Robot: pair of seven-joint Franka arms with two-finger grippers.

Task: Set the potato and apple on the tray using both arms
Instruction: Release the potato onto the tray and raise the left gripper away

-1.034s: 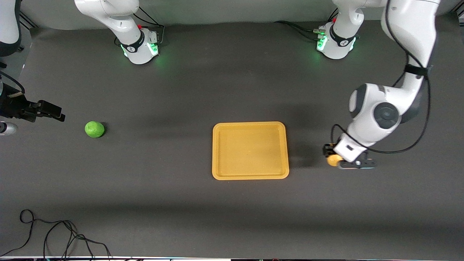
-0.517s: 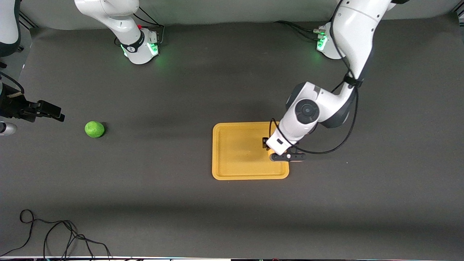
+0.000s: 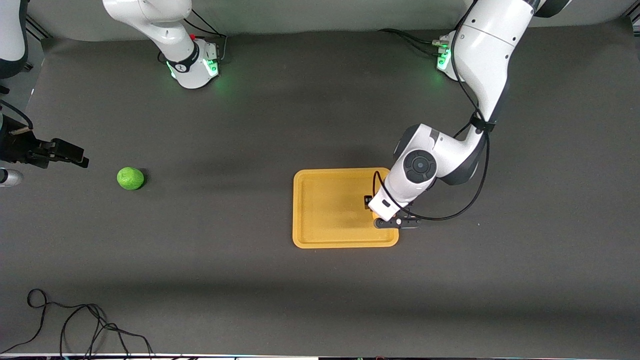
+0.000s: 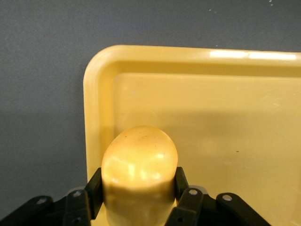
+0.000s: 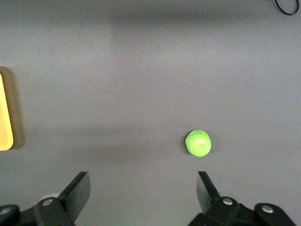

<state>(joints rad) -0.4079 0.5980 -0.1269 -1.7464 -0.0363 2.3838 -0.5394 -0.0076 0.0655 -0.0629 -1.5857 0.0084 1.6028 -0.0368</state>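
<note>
Green apple [image 3: 130, 178] sits alone on the dark bench [image 3: 210, 280], near the edge at the right arm's end, well apart from the tray [image 3: 325, 243]. Right end effector [image 3: 60, 152] hangs over the bench close to that same edge, beside the apple, not touching it; the right wrist view shows its fingers [image 5: 77, 190] spread wide with the apple [image 5: 198, 142] lying on the bench between and ahead of them. This arm appears to be waiting.

Handling, apple (judgement): small, round, firm, light; slightly textured skin should give some grip. Being a ball, it may roll if one finger touches first. Best hold: across the widest middle, fingers coming straight down on both sides.

Tray lies about mid-bench, flat, low rim, nothing resting loose on it that I can see.

Left end effector [image 3: 381, 212] is over the tray's corner nearest the left arm's end of the bench and the front camera. It is clamped on the potato [image 4: 139, 176]: the left wrist view shows both fingers [image 4: 181, 182] pressed to its sides, tray floor [image 4: 221, 127] directly below.

Handling, potato (judgement): glossy, lumpy, hard-looking, light; smooth skin could slip, and the oblong shape may tip or roll toward the rim on release. Whether it already touches the tray floor, cannot tell.
</note>
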